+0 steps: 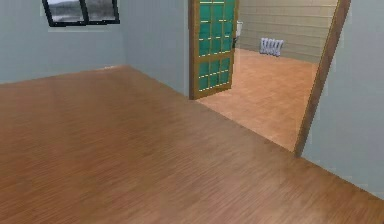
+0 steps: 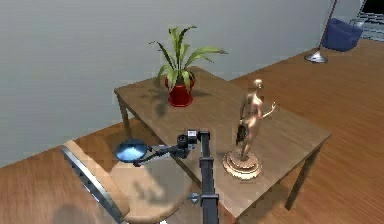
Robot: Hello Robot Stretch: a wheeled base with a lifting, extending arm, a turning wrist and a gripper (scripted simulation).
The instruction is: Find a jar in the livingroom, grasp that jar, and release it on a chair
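A small round blue thing (image 2: 128,151), too small to name as a jar, hangs at the far end of my gripper (image 2: 141,153), which holds it. It hangs just above the far edge of a chair's tan seat (image 2: 150,190). The chair's grey-framed back (image 2: 88,180) stands at the arm side view's lower left. My dark arm (image 2: 206,185) rises from the bottom edge beside the seat and in front of the wooden table (image 2: 290,130).
On the table stand a potted plant in a red pot (image 2: 180,75) and a bronze statue (image 2: 247,130). A floor lamp's base (image 2: 318,56) and a blue seat (image 2: 343,35) lie far right. The forward view has bare wood floor (image 1: 120,150), a green-paned door (image 1: 215,45) and a doorway (image 1: 275,80).
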